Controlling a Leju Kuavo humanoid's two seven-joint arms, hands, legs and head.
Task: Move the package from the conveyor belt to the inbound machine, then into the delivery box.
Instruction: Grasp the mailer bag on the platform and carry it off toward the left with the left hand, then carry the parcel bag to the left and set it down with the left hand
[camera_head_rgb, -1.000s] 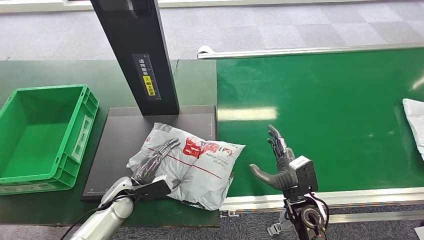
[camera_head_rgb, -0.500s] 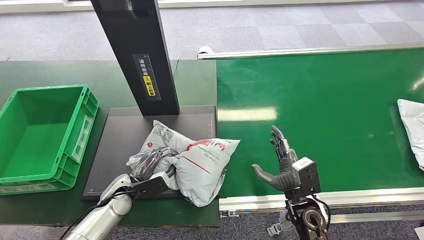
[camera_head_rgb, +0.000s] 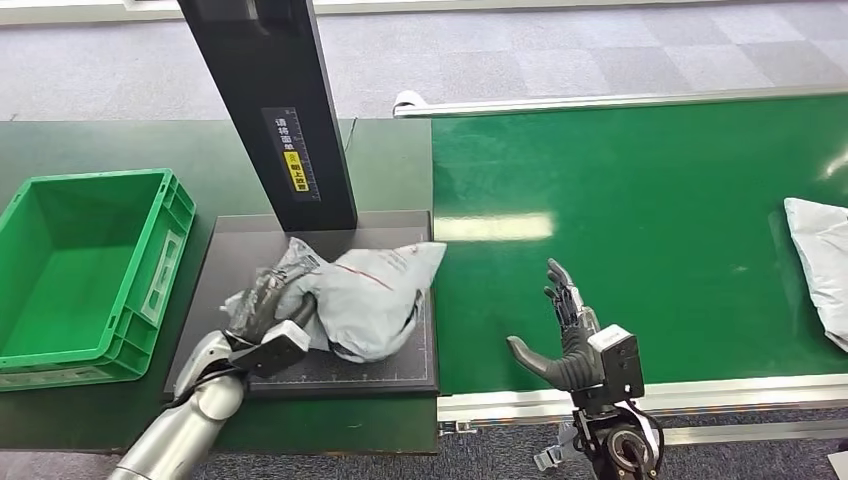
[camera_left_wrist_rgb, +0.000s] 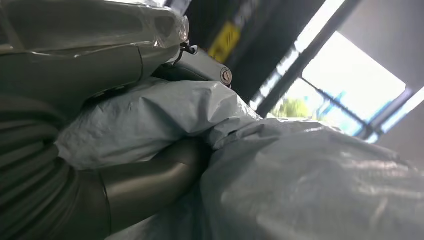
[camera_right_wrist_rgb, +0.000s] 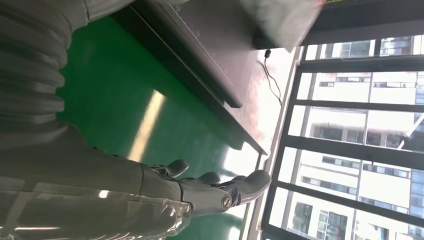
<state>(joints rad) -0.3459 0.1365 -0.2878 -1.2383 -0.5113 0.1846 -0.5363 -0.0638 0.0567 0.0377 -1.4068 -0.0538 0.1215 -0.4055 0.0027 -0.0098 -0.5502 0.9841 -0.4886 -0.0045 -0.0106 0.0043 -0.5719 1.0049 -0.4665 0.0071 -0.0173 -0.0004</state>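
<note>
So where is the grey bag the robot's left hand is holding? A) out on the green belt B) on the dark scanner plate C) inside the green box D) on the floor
B: the left hand grips the grey package, which lies over the dark machine plate, beside the green box.

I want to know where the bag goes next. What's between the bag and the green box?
In the head view, only bare scanner platform and dark green table lie between the grey package and green crate.

Silver arms (camera_head_rgb: 180, 440), seemingly dark fingers (camera_head_rgb: 560, 295).
</note>
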